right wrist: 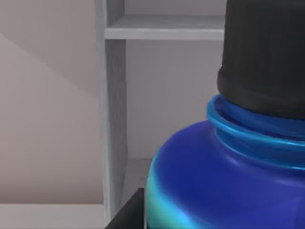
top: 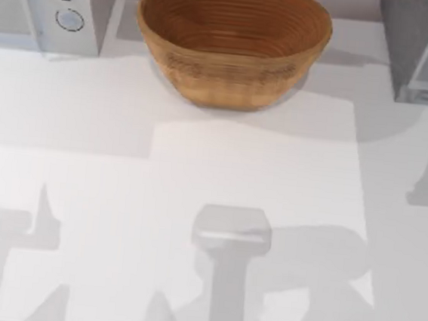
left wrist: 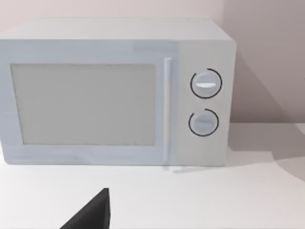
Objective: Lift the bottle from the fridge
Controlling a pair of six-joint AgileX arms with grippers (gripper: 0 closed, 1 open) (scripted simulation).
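One small blue bottle [right wrist: 224, 186] with a black cap [right wrist: 264, 57] sits right against the right hand's camera, beside the fridge [top: 425, 52] shelves at two o'clock on the desk [top: 197, 182]. It looks light, hard and slippery, so hold the round body. I cannot tell either hand's grip. Left arm waits at nine o'clock.

The translucent blue bottle with black cap [right wrist: 228, 176] is cropped by the right wrist view's edges. The grey speckled fridge [top: 426, 48] runs past the top view's corner, as does the light-grey two-knob appliance [top: 43, 0]. Left claw [left wrist: 90, 214] cut off; finger state indeterminable.
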